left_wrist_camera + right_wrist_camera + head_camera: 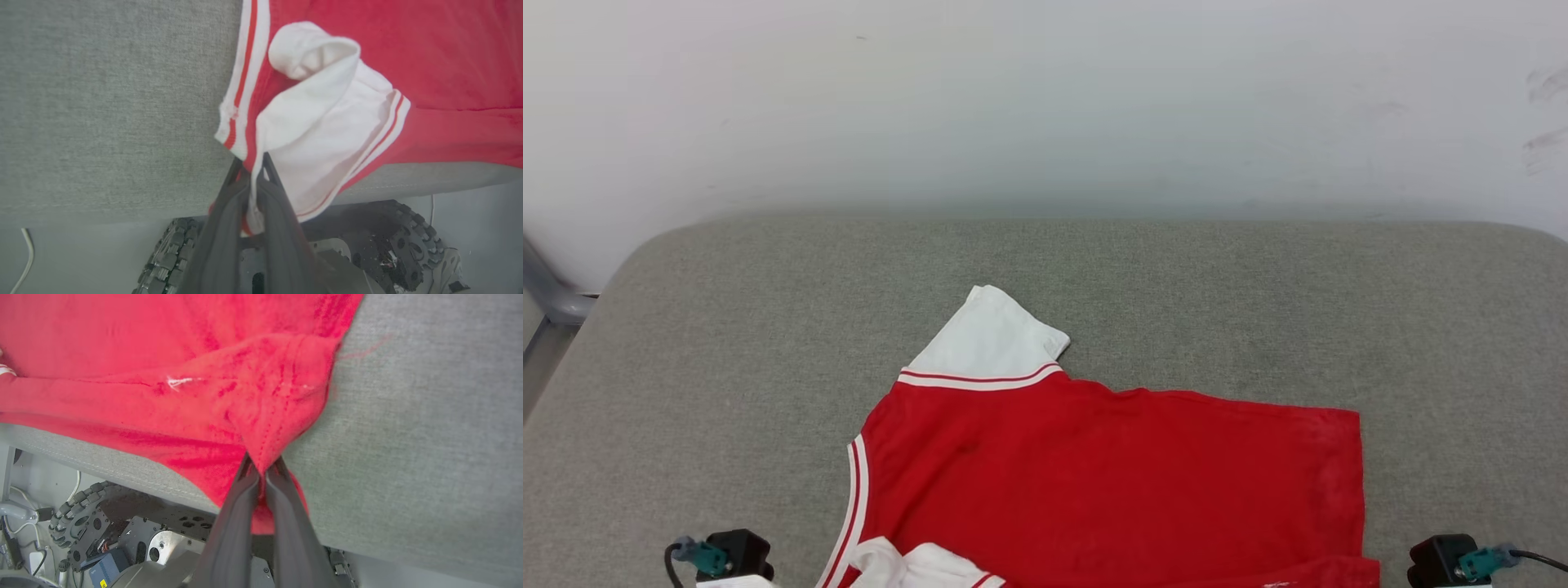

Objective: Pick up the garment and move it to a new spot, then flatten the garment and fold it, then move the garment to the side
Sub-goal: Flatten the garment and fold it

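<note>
The garment point(1111, 474) lies on the surface point(686, 367), overhanging its near edge. Its far sleeve point(992, 335) points far; its near sleeve point(322, 122) lies on the body, near left. The left gripper point(250, 163) is at the near-left corner, the right gripper point(262, 465) at the near-right.

the red garment point(1111, 482), white-sleeved with striped trim, is spread on the grey surface point(1258, 310), one sleeve laid outward, the other bunched at the overhanging near edge.

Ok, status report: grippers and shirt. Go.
Left gripper shut on garment beside white sleeve. Right gripper shut on its red corner. Garment spread on grey cushion, near edge overhanging. Nothing in the way.
</note>
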`<state>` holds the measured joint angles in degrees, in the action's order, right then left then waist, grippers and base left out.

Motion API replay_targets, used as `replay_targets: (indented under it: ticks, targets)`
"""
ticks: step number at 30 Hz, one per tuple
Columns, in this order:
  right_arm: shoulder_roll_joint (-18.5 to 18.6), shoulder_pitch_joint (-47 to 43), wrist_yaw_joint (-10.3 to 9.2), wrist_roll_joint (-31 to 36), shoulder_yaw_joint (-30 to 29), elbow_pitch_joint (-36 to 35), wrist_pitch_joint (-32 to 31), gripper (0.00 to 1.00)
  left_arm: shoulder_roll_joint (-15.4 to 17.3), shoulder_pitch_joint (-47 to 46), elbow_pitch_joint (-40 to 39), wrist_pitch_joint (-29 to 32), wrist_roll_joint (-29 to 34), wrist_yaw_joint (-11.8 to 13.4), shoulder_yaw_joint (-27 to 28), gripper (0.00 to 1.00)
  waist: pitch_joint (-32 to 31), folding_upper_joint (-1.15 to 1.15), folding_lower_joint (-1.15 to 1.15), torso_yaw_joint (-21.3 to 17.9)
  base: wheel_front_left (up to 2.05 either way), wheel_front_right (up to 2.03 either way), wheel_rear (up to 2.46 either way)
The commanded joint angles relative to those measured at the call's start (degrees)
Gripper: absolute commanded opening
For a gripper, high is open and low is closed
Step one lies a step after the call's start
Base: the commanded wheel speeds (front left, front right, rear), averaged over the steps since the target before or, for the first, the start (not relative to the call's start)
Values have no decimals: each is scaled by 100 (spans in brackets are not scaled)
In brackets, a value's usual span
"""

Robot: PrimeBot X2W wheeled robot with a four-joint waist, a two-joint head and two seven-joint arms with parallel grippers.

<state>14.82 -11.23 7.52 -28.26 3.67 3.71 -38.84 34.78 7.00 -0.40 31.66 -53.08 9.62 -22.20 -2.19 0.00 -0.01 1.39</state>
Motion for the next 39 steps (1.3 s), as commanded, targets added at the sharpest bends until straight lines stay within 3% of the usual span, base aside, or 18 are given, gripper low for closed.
replay_targets:
  ticks: [1,2,3,4,5,13,19,25,31,39]
  targets:
    - [-76,-68,-7,15,-52,65,98,44,-135,-71,102,-78,-45,-30,-9,0,10,0,1,5,0,0,0]
    - [-103,-53,-7,47,-80,95,202,100,-199,-120,204,-123,-44,-73,-37,0,14,0,1,10,0,0,0]
    - [-121,-32,-7,94,-100,137,291,100,-236,-193,310,-193,6,-88,-44,20,21,0,1,12,0,0,0]
    - [-154,-13,-7,118,-108,163,398,100,-302,-240,413,-254,-5,-99,-42,65,26,0,1,11,0,0,0]
    - [-173,16,-7,157,-123,159,546,100,-360,-282,522,-309,19,-138,-62,100,28,0,1,9,0,0,0]
    - [-412,232,-7,639,-293,32,2199,100,-492,-703,905,-1050,433,-358,-82,100,10,0,1,-48,0,0,0]
    - [-615,455,-7,1161,-500,-216,3208,100,-591,-1122,1016,-1757,917,-279,-48,100,40,0,1,-110,0,0,0]
    - [-772,627,-7,1507,-649,-603,3474,100,-723,-1647,1159,-2433,1364,-216,-50,100,226,0,1,-225,0,0,0]
    - [-922,983,-7,1689,-640,-984,3577,100,-874,-2421,1407,-2874,1563,-304,6,100,842,0,1,-440,0,0,0]
    - [-1001,1615,-7,1866,-461,-1205,3739,100,-837,-3687,2111,-2669,1590,-666,-15,100,1657,0,1,-853,0,0,0]
